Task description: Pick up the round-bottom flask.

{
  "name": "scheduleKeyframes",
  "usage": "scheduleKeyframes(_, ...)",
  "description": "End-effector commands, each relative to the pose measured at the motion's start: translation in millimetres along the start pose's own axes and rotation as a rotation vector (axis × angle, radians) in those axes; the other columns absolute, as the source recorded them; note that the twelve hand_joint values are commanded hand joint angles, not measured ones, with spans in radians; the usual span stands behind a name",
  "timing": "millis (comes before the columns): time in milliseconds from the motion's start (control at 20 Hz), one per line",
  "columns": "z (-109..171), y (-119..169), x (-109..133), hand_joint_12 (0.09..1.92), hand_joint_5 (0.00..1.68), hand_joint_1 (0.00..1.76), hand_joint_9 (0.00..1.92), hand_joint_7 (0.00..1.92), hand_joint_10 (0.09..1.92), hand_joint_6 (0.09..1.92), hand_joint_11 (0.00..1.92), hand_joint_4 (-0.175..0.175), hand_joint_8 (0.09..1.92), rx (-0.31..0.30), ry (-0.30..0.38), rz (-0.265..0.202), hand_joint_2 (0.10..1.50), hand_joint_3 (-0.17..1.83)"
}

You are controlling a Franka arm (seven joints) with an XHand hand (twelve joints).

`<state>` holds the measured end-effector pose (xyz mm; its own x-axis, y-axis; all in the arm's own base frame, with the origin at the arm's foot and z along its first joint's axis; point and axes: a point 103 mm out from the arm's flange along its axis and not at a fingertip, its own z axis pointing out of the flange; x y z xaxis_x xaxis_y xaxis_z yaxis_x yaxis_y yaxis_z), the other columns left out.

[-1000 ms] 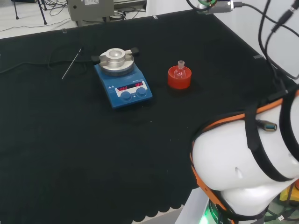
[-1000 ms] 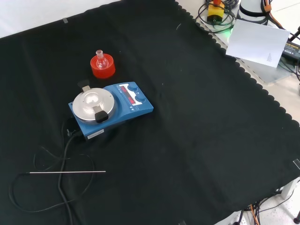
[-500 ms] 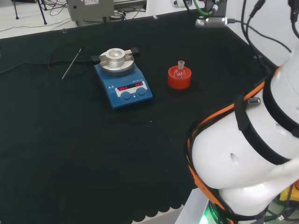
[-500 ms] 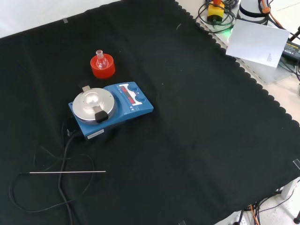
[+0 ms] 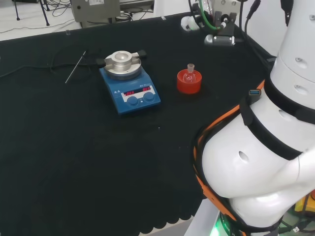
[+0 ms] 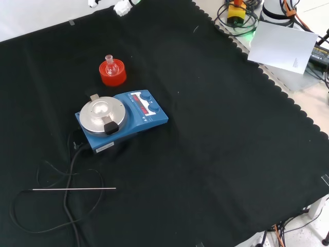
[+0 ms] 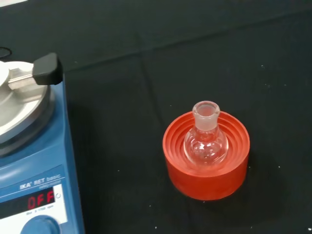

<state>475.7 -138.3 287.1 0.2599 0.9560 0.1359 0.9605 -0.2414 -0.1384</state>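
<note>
A small clear round-bottom flask (image 5: 189,74) stands upright, neck up, in a red ribbed ring stand (image 5: 189,85) on the black cloth. The front view has the flask (image 6: 109,65) and its stand (image 6: 113,77) just beyond the blue stirrer. Seen from the wrist, the flask (image 7: 205,141) looks empty and sits in the middle of the stand (image 7: 207,178). My hand (image 5: 190,22) hangs in the air beyond the flask, well apart from it. In the front view the hand (image 6: 122,7) pokes in at the top edge, above the flask. Nothing is held.
A blue magnetic stirrer (image 5: 130,89) with a round metal plate stands left of the flask in the head view; its cable (image 6: 67,206) loops over the cloth. A thin metal rod (image 6: 74,189) lies near the cable. The arm's white links (image 5: 266,162) fill the head view's right.
The arm has swung and its upper links have risen at the head view's right. The hand has come into the top of the head and front views. The flask has stayed put.
</note>
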Motion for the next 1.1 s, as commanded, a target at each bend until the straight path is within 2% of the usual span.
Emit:
scheduleKeyframes(50,49.9,36.2,-11.5,1.27,0.34,0.53,0.25,0.14,0.69,0.09,0.00,-0.038,0.57,-0.029,0.100,-0.001,1.21,-0.06)
scheduleKeyframes(350,78.7,46.9,-15.0,1.29,0.38,0.59,0.29,0.17,0.70,0.09,0.00,-0.044,0.59,-0.015,0.158,0.002,1.17,-0.10)
scheduleKeyframes(800,111.2,54.9,-17.7,1.31,0.45,0.62,0.32,0.20,0.70,0.09,0.00,-0.053,0.62,-0.007,0.150,0.020,1.14,-0.14)
scheduleKeyframes(900,114.4,52.7,-5.7,1.31,0.45,0.63,0.32,0.20,0.70,0.09,0.00,-0.054,0.62,-0.013,0.134,0.026,1.14,-0.15)
scheduleKeyframes(1100,122.8,50.7,-16.8,1.32,0.48,0.64,0.33,0.21,0.70,0.09,0.00,-0.056,0.63,-0.018,0.156,0.038,1.13,-0.16)
